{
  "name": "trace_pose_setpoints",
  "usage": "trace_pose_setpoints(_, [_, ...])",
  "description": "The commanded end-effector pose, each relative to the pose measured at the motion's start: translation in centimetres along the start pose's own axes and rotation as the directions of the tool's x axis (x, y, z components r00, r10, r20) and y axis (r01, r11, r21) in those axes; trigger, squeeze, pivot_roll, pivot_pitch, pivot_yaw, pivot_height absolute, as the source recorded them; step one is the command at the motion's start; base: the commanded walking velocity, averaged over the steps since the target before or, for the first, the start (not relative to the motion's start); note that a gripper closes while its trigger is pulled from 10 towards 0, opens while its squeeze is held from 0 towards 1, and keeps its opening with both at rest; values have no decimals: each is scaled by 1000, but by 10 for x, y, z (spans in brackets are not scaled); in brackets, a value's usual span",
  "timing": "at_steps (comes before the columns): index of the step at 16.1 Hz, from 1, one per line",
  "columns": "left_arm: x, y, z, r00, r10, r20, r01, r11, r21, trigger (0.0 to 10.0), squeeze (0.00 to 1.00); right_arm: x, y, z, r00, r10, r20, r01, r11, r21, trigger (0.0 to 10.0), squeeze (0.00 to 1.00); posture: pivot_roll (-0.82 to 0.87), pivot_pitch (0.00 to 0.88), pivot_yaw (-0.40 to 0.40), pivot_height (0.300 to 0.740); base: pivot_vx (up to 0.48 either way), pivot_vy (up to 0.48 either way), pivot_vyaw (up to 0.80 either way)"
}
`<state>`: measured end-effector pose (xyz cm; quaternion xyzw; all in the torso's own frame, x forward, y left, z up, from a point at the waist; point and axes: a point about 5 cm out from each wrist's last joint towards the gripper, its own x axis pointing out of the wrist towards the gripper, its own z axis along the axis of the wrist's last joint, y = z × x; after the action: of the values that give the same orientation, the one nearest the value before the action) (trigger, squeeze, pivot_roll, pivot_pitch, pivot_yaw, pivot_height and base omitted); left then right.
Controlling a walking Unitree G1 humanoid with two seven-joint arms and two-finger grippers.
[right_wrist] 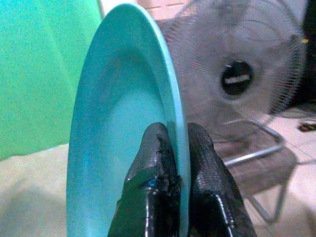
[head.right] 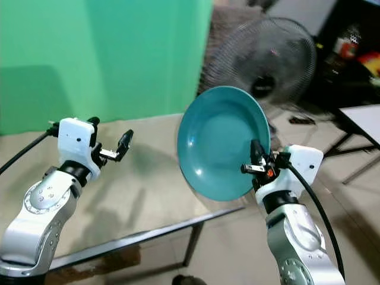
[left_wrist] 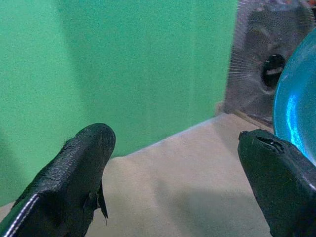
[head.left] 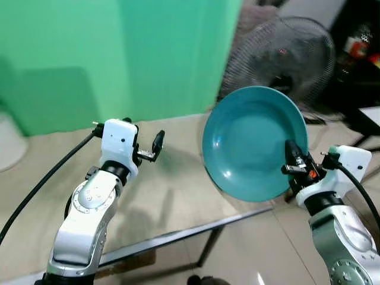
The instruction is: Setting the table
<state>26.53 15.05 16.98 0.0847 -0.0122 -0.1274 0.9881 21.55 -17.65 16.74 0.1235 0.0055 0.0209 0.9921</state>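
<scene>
Teal and glossy, one plate (head.left: pixel 252 142) is held on edge in the air by the right claw (head.left: pixel 292 159), well above the bench (head.left: pixel 172 190) and in front of a standing fan (head.left: pixel 285 56). In the right wrist view the two black fingers (right_wrist: pixel 158 163) are seen pinching the plate's rim, one on the inner face and one on the back. The left claw (head.left: pixel 151 148) is raised over the bench with its fingers spread and nothing between them.

The plate is judged to be stiff and fairly light, though the material cannot be told. Its smooth glaze is likely to be slippery under a narrow rim pinch, and a drop could chip or break it. The rim is the only place offered for a hold; a deeper bite, or support from the free claw on the opposite edge, would be steadier.

Counted: one plate, one fan, one bench, two claws. A green wall (head.left: pixel 119 53) is seen behind.
</scene>
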Motion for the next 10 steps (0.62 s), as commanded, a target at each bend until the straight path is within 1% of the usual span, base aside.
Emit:
trace_pose_setpoints(1, [0,-6,0,1000,-28,-1,28,1000,3,10000,0,-3,-1,5,1000,-10,23,10,1000,-9,10000,0,38,0,-68,740,0,0,-788])
trace_pose_setpoints(10, [2,-8,1,999,-35,7,35,999,-3,10000,0,-3,-3,3,1000,-29,8,29,1000,-7,10000,0,33,0,-63,740,0,0,-788])
